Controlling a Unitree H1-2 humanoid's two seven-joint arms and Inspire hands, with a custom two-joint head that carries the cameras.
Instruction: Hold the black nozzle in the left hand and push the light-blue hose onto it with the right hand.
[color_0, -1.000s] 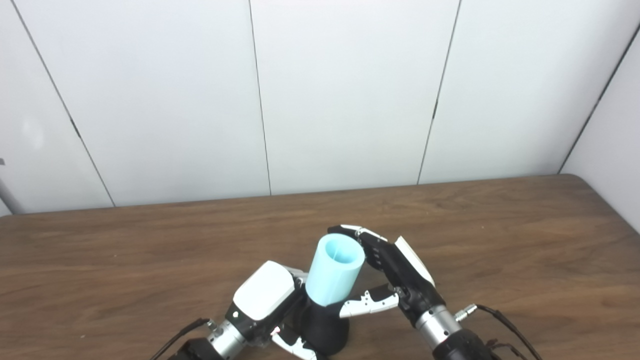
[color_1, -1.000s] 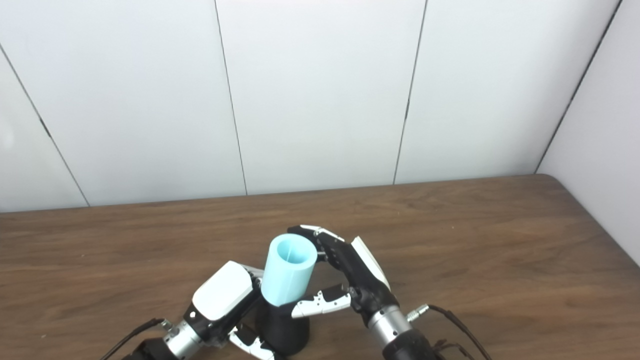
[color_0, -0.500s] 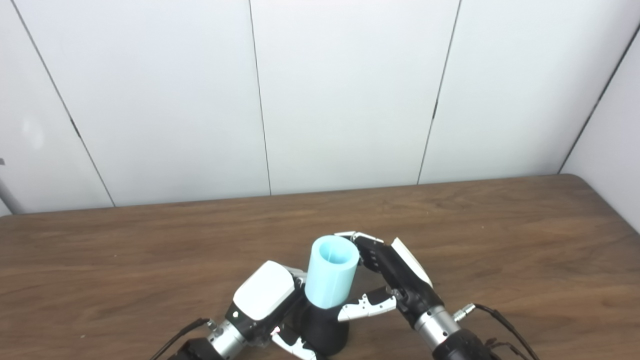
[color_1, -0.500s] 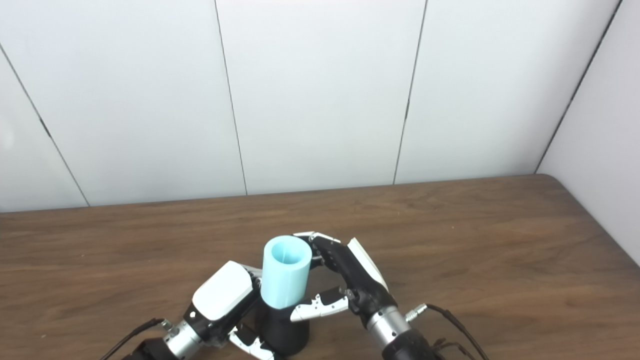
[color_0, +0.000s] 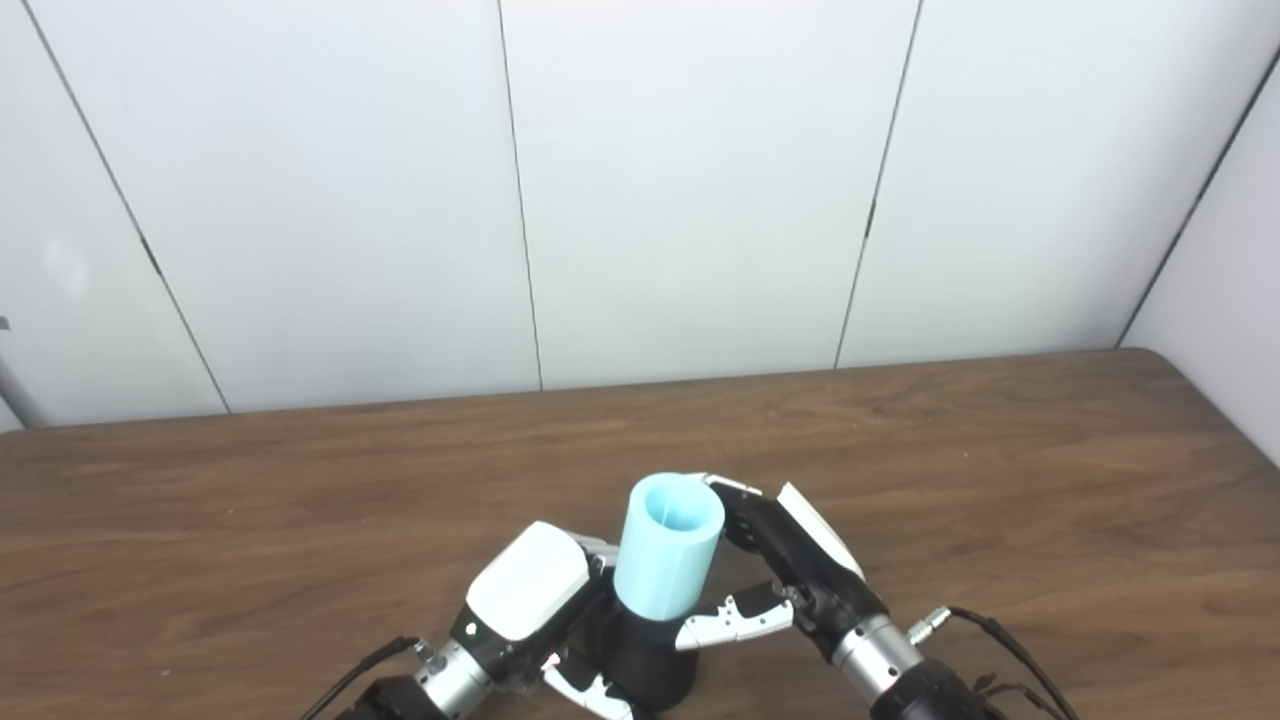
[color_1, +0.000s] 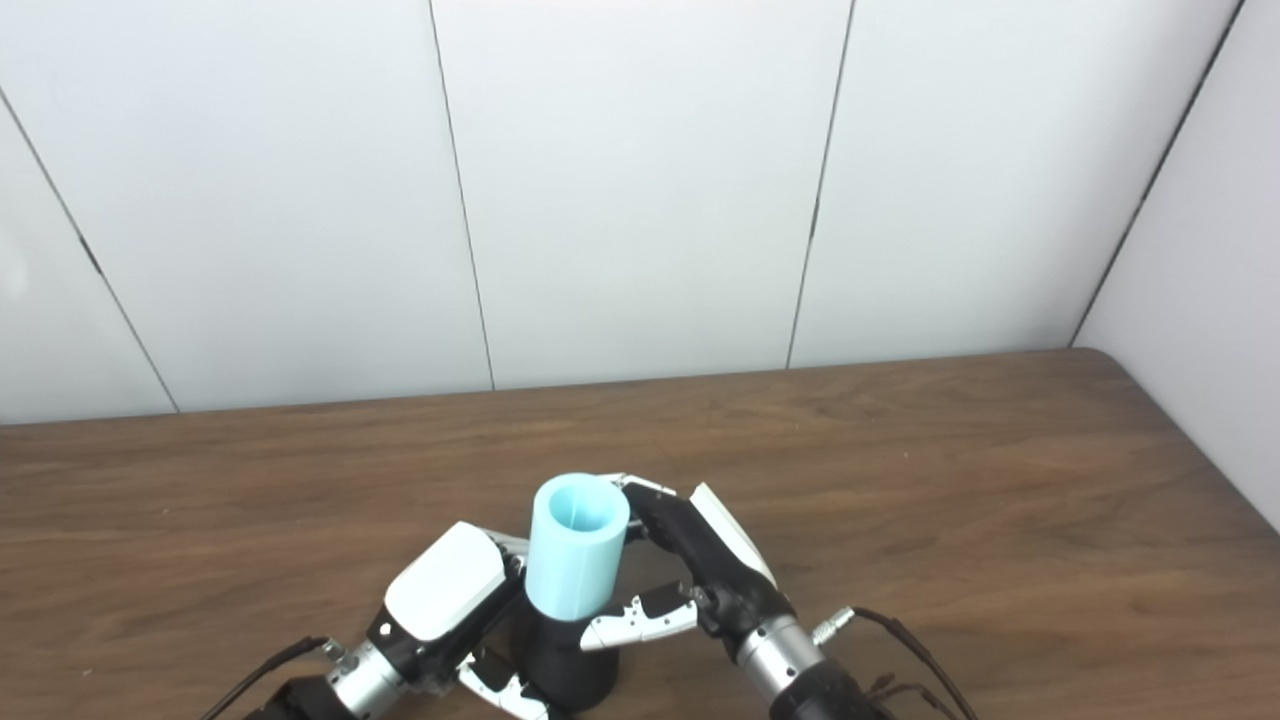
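Light-blue hose (color_0: 668, 548) seated upright in black nozzle (color_0: 650, 662), gripped from both sides above a dark wood-grain counter (color_0: 1000, 470).

Smooth, matte, thick-walled cylinder, open end up, lower end sunk into the flared, dull black plastic base near the counter's front edge. Left hand (color_0: 530, 600), glossy white shell, wrapped round the nozzle. Right hand (color_0: 790, 565), black with white plates, closed on the hose, fingers behind the rim, thumb across the lower front. Compared with a second earlier, dropped slightly lower and stood straighter; right hand lower too.
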